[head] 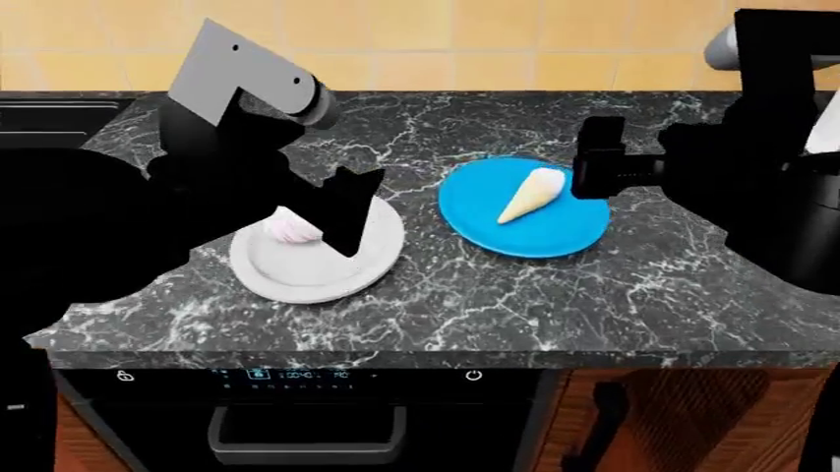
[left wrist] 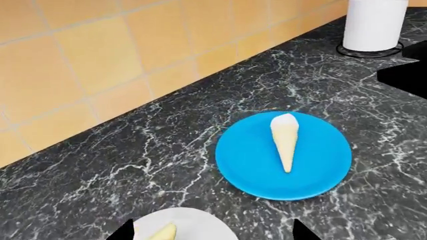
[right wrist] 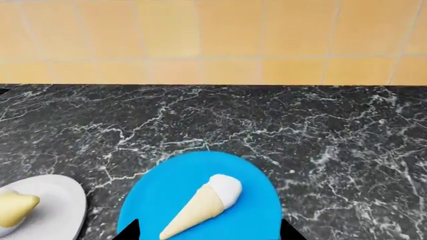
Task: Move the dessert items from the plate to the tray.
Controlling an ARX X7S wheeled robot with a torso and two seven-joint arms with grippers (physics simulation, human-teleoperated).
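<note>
The longer cone with a white scoop (head: 532, 194) lies on a round blue plate (head: 552, 231). The short cone with a pink-and-white scoop (head: 291, 228) lies on a round white plate (head: 315, 275). My left gripper (head: 345, 211) hovers open and empty over the white plate; its wrist view shows the cone's wafer tip (left wrist: 163, 233) between the fingertips, and the blue plate (left wrist: 320, 165) beyond. My right gripper (head: 597, 167) is open and empty at the blue plate's right edge; its view shows the long cone (right wrist: 200, 206) just ahead. The black tray is out of view.
A white paper-towel roll (left wrist: 373, 22) stands at the counter's back right by the tiled wall. A dark recess (head: 53, 113) lies at the back left. The counter's front edge (head: 434, 346) runs above an oven.
</note>
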